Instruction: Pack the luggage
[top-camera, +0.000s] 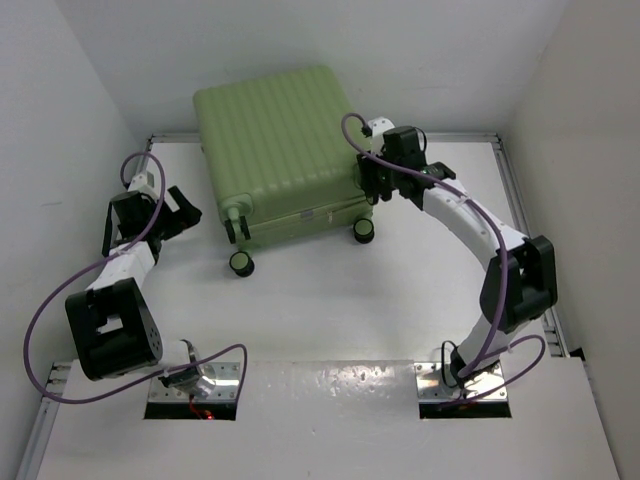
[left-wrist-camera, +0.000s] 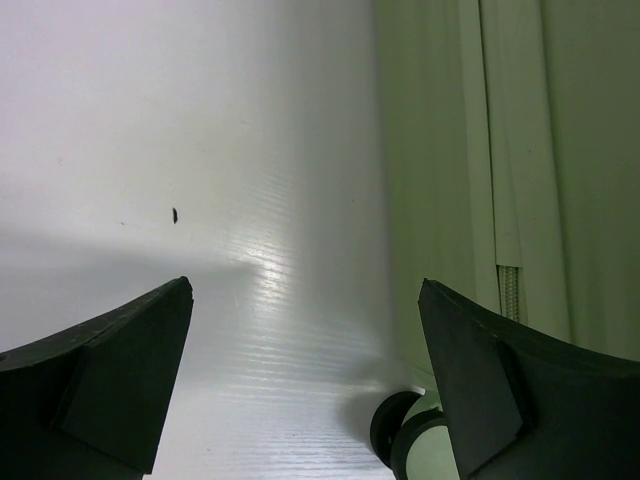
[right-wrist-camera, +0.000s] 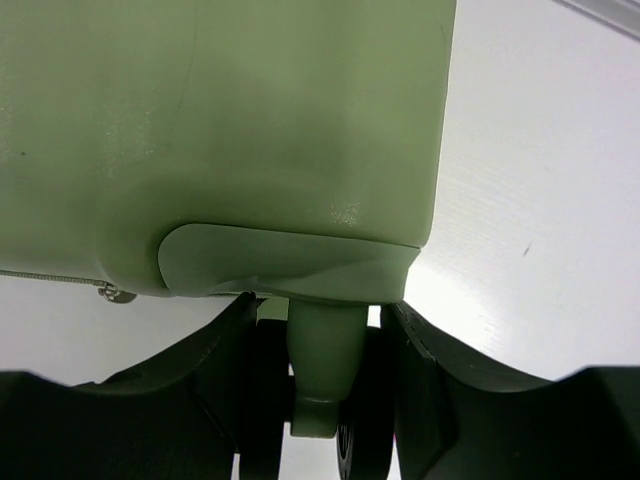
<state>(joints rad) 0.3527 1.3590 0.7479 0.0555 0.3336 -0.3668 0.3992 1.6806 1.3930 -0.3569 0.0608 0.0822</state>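
- A white table (top-camera: 330, 310) sits in a booth of plain white walls (top-camera: 70, 70), with metal rails (top-camera: 512, 190) along its edges.
- The luggage (top-camera: 275, 150) lies flat and shut at the far middle of the table, its far end near the back wall and its wheels toward the arms.
- A black wheel (top-camera: 241, 263) juts from its near left corner, resting on the table.
- The left claw (top-camera: 188, 213) hangs wide open just left of the luggage, holding nothing. Its wrist view shows bare table between the fingers (left-wrist-camera: 120, 350), a dark speck (left-wrist-camera: 175, 214), and the luggage's side to the right.
- The right claw (top-camera: 368, 190) is at the near right corner, its fingers (right-wrist-camera: 430, 370) closed on a caster (right-wrist-camera: 322, 370), one on each side.
- A zip pull (right-wrist-camera: 115, 292) hangs at the seam left of that caster.
- Purple cables (top-camera: 60, 290) loop along both arms.
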